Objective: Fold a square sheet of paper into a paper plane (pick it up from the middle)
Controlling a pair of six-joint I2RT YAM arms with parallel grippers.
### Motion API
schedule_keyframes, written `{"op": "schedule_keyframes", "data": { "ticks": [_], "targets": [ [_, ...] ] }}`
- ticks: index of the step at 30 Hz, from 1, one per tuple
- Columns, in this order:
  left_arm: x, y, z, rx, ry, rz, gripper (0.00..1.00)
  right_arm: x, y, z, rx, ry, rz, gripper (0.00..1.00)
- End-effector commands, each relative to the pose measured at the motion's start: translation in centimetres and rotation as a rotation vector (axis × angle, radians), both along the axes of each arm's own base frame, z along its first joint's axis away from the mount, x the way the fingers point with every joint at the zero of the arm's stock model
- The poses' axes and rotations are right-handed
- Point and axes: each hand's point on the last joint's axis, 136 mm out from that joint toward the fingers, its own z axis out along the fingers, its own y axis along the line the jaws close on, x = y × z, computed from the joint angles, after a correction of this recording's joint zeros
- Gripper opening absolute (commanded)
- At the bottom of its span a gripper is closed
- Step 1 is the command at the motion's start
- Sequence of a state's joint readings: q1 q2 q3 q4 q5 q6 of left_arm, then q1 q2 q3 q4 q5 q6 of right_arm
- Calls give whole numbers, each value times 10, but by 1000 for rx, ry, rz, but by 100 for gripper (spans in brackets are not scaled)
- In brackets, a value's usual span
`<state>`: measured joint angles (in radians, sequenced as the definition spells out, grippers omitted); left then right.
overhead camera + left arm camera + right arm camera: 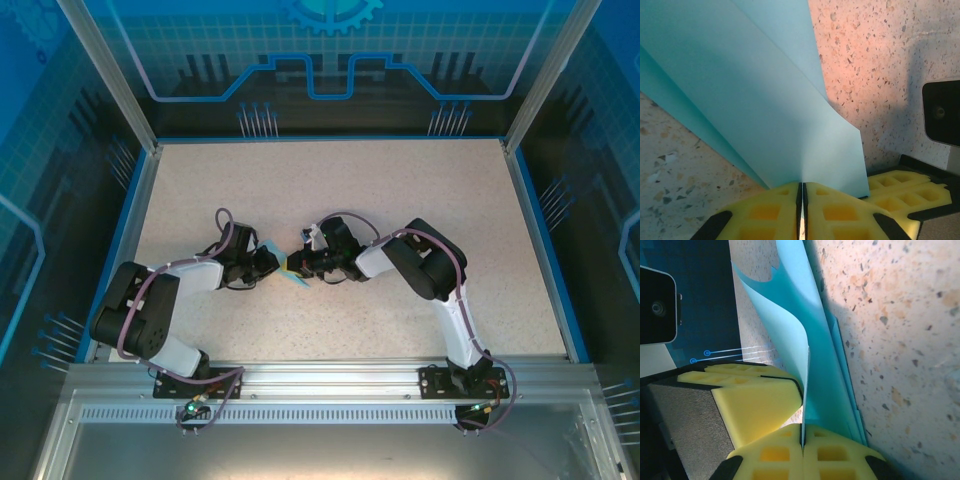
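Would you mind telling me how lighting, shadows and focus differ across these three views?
Top external: even light, sharp, the thin light blue folded paper sheet small. Left wrist: warm pinkish cast on the speckled beige table, soft shadow at right. Right wrist: table brightly lit, dark shadow hugging the paper.

A robotics lab work cell. Boxed in by slanted aluminium posts and blue wall panels printed with gear and circuit-line graphics. Floored with a speckled table edged in blue. Fronted by a slotted aluminium rail, with the left arm and right arm bolted to it side by side. Strung with loose purple-grey cables looping along the arm links. Fitted with yellow moulded lattice pads on the left gripper and right gripper, and a black camera housing with a small lens at the wrist.
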<state>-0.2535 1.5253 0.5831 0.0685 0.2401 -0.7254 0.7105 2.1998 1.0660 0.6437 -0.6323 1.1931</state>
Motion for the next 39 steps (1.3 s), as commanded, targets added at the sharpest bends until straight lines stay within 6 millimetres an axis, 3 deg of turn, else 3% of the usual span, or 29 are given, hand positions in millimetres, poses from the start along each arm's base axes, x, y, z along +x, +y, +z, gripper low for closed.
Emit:
{"op": "schedule_keyframes", "data": {
  "ticks": [1, 13, 21, 28, 39],
  "targets": [
    [7, 2, -2, 41, -13, -9, 10, -12, -43, -81, -218, 178, -77, 0],
    [5, 3, -11, 57, 17, -11, 9, -11, -40, -73, -208, 165, -59, 0],
    [1, 5, -18, 71, 43, -9, 7, -4, -37, -39, -200, 80, -7, 9],
    [-1, 6, -21, 72, 55, -9, 7, -8, -46, -11, -242, -39, 55, 20],
    [-1, 3, -18, 58, 49, -14, 7, -11, -45, 7, -265, -142, 144, 27]
  ]
}}
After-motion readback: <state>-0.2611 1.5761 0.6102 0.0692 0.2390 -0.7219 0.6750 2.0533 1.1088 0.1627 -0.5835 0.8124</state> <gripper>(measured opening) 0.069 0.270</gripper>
